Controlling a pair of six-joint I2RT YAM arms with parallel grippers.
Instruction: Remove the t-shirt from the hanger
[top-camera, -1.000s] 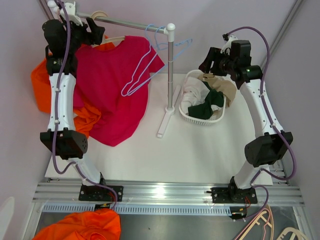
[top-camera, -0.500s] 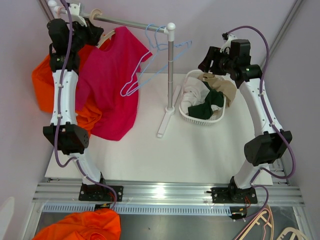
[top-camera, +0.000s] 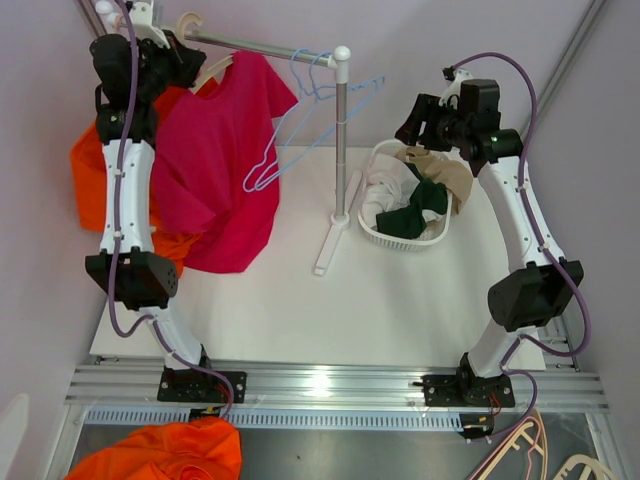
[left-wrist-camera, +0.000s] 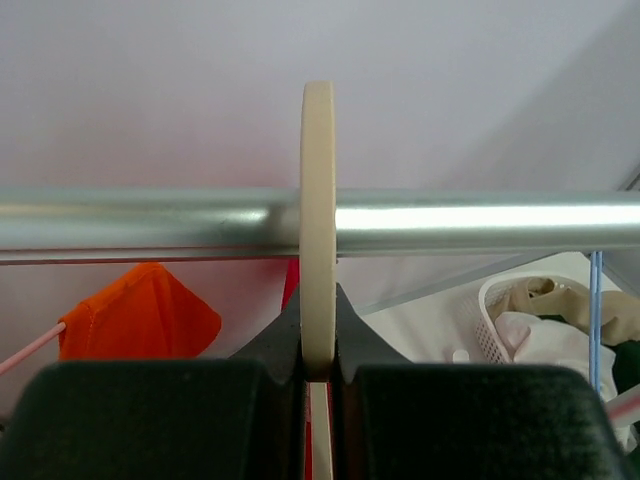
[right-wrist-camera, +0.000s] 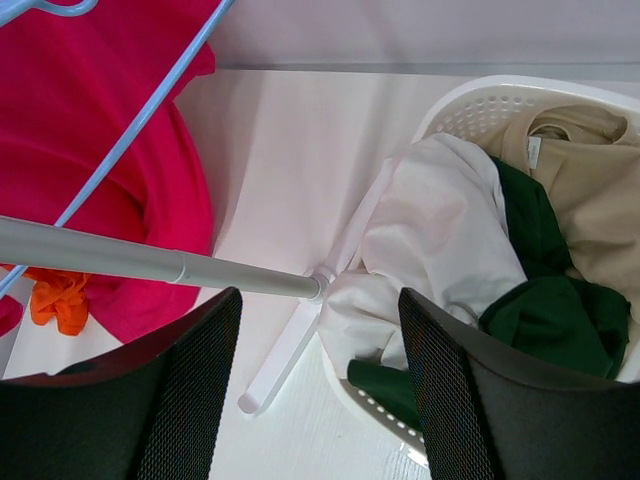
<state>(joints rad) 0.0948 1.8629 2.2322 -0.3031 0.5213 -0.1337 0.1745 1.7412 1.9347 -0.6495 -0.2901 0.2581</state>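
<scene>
In the top view, the magenta t-shirt (top-camera: 215, 165) has stayed at about the same place on the silver clothes rail (top-camera: 265, 45) since a second ago but hangs narrower. It is still on the cream plastic hanger (top-camera: 205, 72), so removal is judged to be hardly begun. The left gripper (top-camera: 172, 62) is held at the hanger's neck.

In the left wrist view, the hanger's hook is seen over the rail, and the black fingers (left-wrist-camera: 275, 345) are clamped on its stem.

In the right wrist view, the right gripper (right-wrist-camera: 320, 390) is spread wide and holds nothing, above the white plastic laundry basket (right-wrist-camera: 500, 95).
</scene>
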